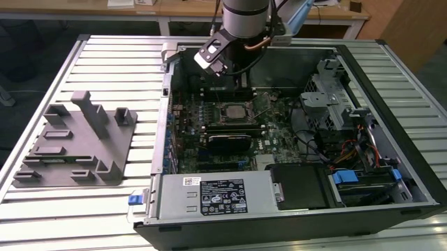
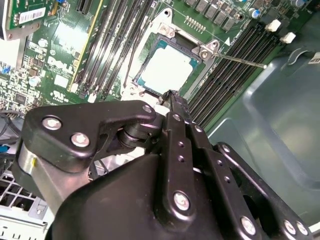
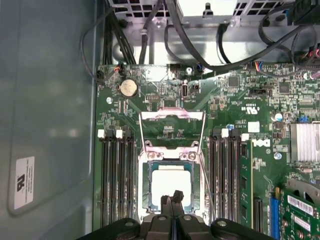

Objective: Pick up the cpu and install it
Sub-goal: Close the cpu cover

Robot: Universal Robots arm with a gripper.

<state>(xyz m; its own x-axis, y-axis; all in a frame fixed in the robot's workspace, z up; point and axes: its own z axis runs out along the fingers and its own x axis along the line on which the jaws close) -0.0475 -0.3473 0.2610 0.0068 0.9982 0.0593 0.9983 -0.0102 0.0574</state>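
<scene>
Cpu (image 3: pixel 169 181) sits in the socket (image 3: pixel 146 186) by the closed gripper (image 3: pixel 172 199).

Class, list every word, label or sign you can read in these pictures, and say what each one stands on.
No line can be quoted.
Black label on the power supply: too small.
White sticker on the case wall: blurred.
White markings on the motherboard: a maker's logo, otherwise too small.
cpu: glare, no print legible.

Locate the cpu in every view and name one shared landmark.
Exterior view: cpu at the motherboard's middle.
Second wrist view: cpu just beyond the gripper.
First wrist view: cpu just beyond the gripper.
Shared landmark: black memory slots flanking it on both sides.
</scene>
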